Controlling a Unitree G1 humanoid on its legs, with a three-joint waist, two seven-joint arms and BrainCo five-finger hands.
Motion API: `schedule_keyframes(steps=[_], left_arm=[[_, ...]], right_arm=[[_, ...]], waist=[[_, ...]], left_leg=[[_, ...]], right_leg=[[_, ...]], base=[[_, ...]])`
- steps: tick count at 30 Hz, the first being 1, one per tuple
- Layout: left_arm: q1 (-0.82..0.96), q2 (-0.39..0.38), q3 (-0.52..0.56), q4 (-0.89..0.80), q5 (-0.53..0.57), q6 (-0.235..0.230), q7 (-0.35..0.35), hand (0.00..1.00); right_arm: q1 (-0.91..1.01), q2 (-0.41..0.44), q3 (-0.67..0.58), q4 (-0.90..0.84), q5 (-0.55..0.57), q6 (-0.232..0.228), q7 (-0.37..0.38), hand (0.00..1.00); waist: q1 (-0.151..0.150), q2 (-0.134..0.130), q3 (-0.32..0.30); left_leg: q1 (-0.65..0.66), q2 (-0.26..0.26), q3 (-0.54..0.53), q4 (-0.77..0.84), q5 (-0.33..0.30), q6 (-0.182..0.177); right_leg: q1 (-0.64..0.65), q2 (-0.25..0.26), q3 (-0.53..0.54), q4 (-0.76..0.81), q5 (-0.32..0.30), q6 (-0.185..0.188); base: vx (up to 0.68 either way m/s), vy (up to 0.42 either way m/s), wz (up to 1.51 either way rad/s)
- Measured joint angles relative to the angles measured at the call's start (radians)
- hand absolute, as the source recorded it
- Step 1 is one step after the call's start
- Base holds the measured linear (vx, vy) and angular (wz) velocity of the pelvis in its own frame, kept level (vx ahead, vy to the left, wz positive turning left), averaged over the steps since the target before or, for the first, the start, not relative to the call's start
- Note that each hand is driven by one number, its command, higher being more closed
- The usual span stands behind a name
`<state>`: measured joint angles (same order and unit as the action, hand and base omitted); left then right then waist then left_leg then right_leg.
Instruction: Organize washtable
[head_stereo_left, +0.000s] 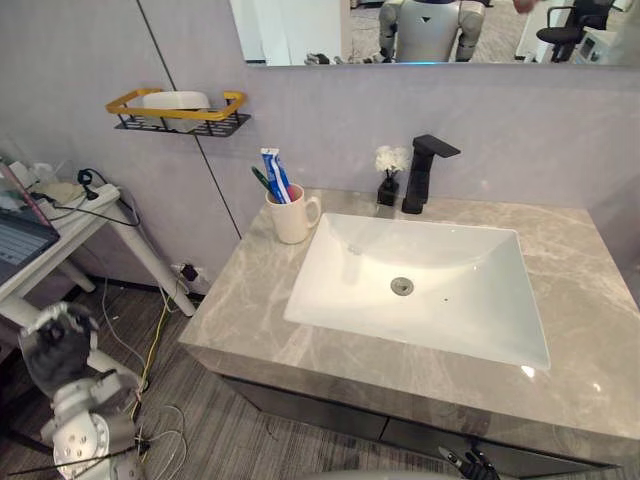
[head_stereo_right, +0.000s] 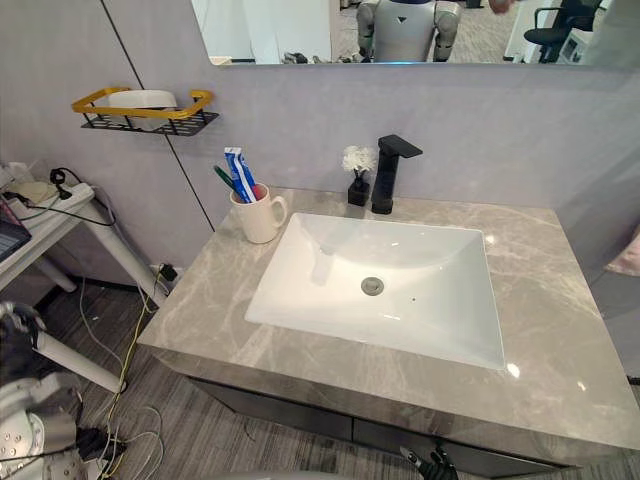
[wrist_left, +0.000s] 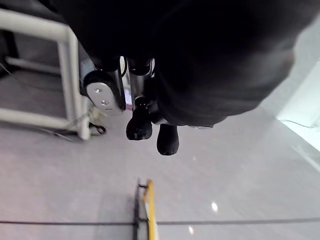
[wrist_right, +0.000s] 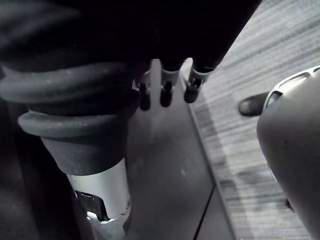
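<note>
The cup (head_stereo_left: 292, 218) is seen upright on the table (head_stereo_left: 250, 300), at its back left corner, just beside the sink's (head_stereo_left: 440, 320) rear left corner. It is cream-coloured, with its handle turned toward the sink. A blue and white toothpaste tube (head_stereo_left: 275, 172) and a green toothbrush (head_stereo_left: 261, 180) are held in it, both leaning toward the wall. Print is carried on the tube, but it is too small to be read.

The white rectangular sink is set into the grey marbled top, and a round drain (head_stereo_left: 402, 286) is seen in its floor. No water is seen standing in it. A black faucet (head_stereo_left: 420, 175) is mounted behind its rear edge. A small dark vase (head_stereo_left: 388, 190) with white flowers (head_stereo_left: 391, 158) is placed just left of the faucet.

On the wall to the left, a wire shelf (head_stereo_left: 125, 100) with a yellow rim is fixed, and a white dish (head_stereo_left: 175, 100) is held in it. A mirror (head_stereo_left: 300, 30) is hung above the table. A white side table (head_stereo_left: 70, 225) with a laptop (head_stereo_left: 18, 240) is found further left.

The left robot hand (wrist_left: 139, 127) is hung low, left of the table. Its fingers are curled nearly closed and nothing is held. The right robot hand (wrist_right: 165, 95) is hung below the table's front edge. Its fingers are kept straight in a row, and it is empty.
</note>
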<state>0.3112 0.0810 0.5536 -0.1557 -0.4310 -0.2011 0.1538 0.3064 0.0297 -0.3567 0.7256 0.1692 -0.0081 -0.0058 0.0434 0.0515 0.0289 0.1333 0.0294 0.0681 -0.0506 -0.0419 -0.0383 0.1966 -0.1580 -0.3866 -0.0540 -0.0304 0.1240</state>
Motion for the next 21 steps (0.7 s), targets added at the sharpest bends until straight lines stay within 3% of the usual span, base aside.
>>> schedule_keyframes(steps=[3,8,16,21], left_arm=[[0.009,-0.043,-0.006,0.166,-0.004,0.022,-0.017,0.0],[0.044,-0.07,-0.114,0.399,-0.019,0.066,-0.062,0.0],[0.022,-0.116,-0.303,0.89,0.14,0.11,-0.133,0.0],[-0.03,-0.101,-0.363,1.028,0.251,0.106,-0.14,0.0]], right_arm=[[0.006,-0.001,0.002,0.005,0.02,0.016,-0.011,0.0],[0.016,-0.009,0.021,0.007,0.028,0.018,-0.013,0.0],[0.009,-0.017,0.043,0.051,0.029,-0.005,-0.01,0.0],[-0.035,-0.028,0.045,0.127,0.027,-0.032,-0.008,0.0]], waist=[[0.001,-0.008,-0.012],[0.001,-0.008,-0.021],[-0.003,-0.018,-0.038],[-0.004,-0.021,-0.036]], left_leg=[[-0.011,-0.002,-0.021,0.015,0.0,0.0],[-0.009,0.001,-0.03,0.028,0.001,-0.001],[0.003,0.017,-0.006,0.011,0.009,-0.014],[0.04,0.038,0.043,-0.014,0.017,-0.027]], right_leg=[[0.014,-0.002,-0.025,0.0,-0.004,0.002],[0.027,-0.001,-0.044,0.001,-0.004,0.003],[0.024,0.011,-0.04,0.001,-0.005,0.005],[0.013,0.034,0.018,-0.003,-0.002,0.0]], base=[[-0.05,-0.021,0.22],[-0.05,-0.014,0.09],[-0.04,-0.009,-0.02],[0.01,-0.015,-0.31]])
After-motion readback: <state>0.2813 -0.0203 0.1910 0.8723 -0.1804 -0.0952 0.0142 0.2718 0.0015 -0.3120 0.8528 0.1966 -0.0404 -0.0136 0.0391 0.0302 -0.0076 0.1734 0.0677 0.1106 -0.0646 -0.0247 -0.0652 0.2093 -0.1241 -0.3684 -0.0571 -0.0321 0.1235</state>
